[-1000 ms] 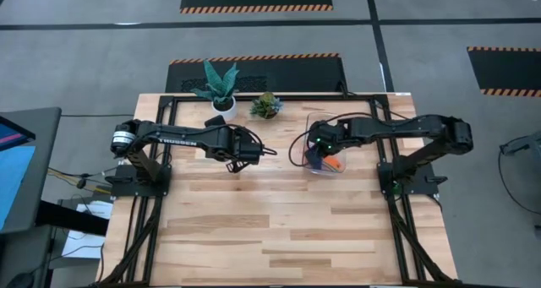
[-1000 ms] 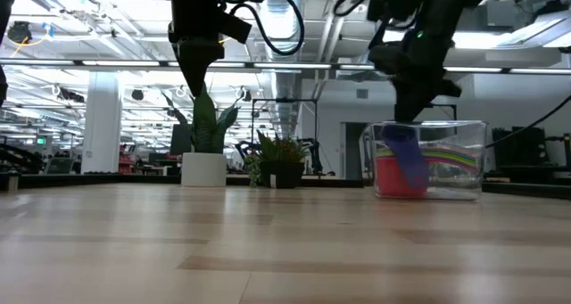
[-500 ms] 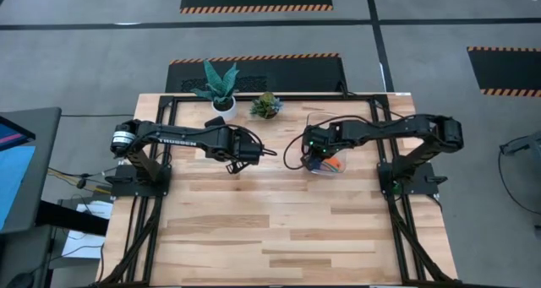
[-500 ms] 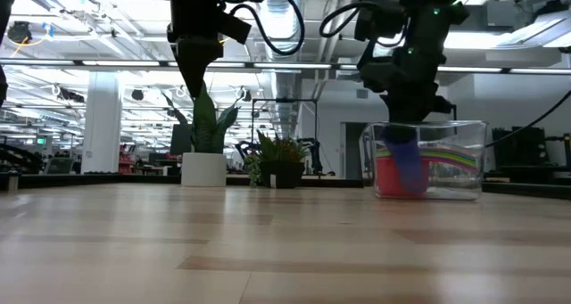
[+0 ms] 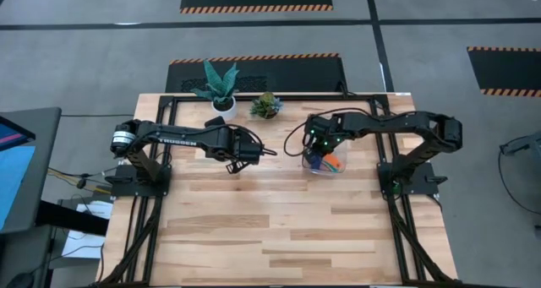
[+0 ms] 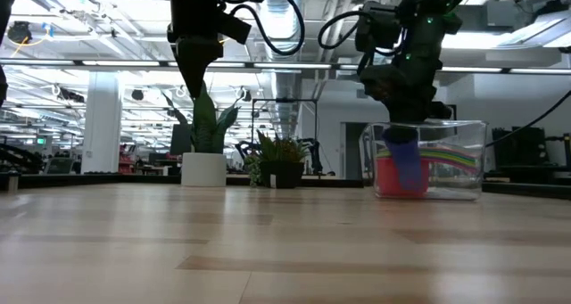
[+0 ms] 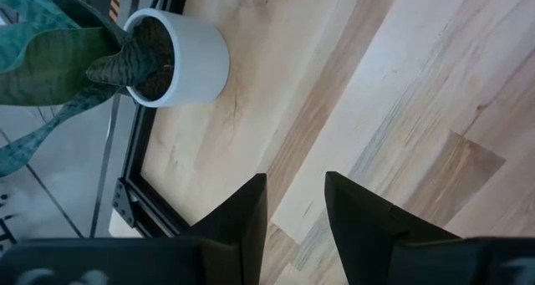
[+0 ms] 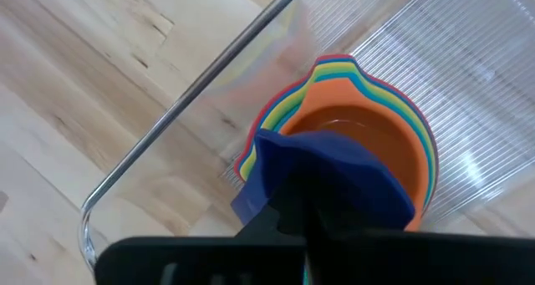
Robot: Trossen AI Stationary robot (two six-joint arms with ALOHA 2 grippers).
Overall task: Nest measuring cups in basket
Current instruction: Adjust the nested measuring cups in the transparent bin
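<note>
The basket (image 5: 324, 163) is taken as the landmark: a clear, low-walled tray (image 8: 167, 109) standing on the wooden table (image 5: 279, 220), well apart from the white plant pot (image 7: 180, 63). Inside it a nested stack of measuring cups (image 8: 368, 126) is seen, the orange cup (image 8: 359, 139) uppermost, with rims of yellow, green, red and lighter blue showing around it.

The right gripper (image 8: 309, 218) is held directly above the basket, its fingers clamped narrowly on the dark blue cup (image 8: 334, 176), which hangs over the orange one; in the low view (image 6: 403, 161) the blue cup is seen tilted, reaching down inside the basket wall. The left gripper (image 7: 294, 210) is parked beside the plant pot, away from the basket, its fingers parted a little and empty.

The cups are judged to be light, stiff and smooth plastic, so a tight pinch is not needed, though slipping or twisting is likely. The flat handle or the rim is judged the best hold. The basket itself is probably light and easily nudged.
</note>
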